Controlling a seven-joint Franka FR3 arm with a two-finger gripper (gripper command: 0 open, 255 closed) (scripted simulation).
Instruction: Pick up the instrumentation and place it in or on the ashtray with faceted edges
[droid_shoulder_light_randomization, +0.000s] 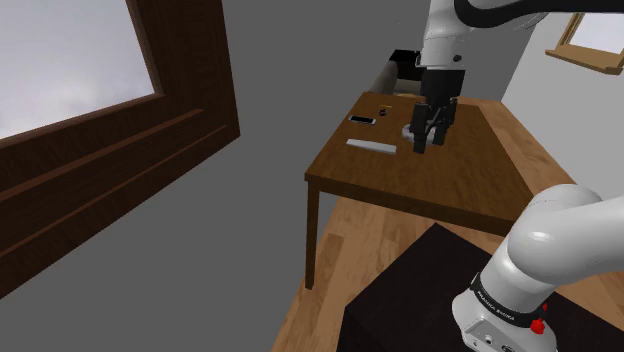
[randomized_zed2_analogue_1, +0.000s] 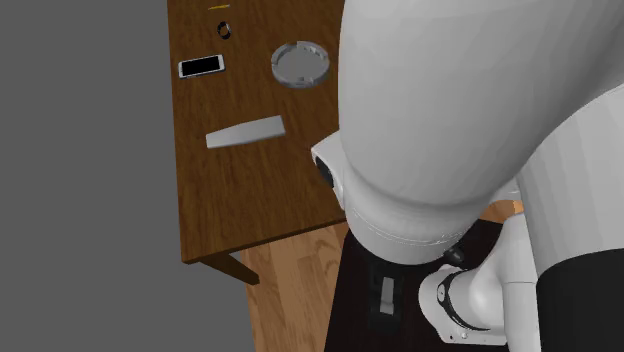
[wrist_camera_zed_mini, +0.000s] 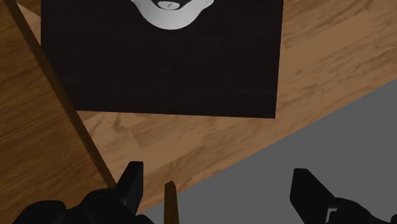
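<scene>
A round grey ashtray (randomized_zed2_analogue_1: 299, 65) with faceted edges sits on the brown table (randomized_zed2_analogue_1: 250, 200). In the shoulder view the ashtray (droid_shoulder_light_randomization: 407, 130) peeks out just left of my gripper. A flat grey bar (randomized_zed2_analogue_1: 245, 132) lies nearer the table's front, also seen as a pale bar (droid_shoulder_light_randomization: 370, 147). A small dark round item (randomized_zed2_analogue_1: 226, 30) rests farther back. My black gripper (droid_shoulder_light_randomization: 429, 136) hangs high up near the table's edge, well short of the ashtray, open with nothing between its fingers. In the wrist view the gripper (wrist_camera_zed_mini: 219, 197) looks past the table edge, fingers wide apart.
A white-edged phone (randomized_zed2_analogue_1: 201, 66) lies near the ashtray, seen also as a phone (droid_shoulder_light_randomization: 362, 120). The black stand (wrist_camera_zed_mini: 159, 63) and wooden floor (wrist_camera_zed_mini: 331, 57) lie below the table edge. A dark window frame (droid_shoulder_light_randomization: 190, 110) fills the shoulder view's left.
</scene>
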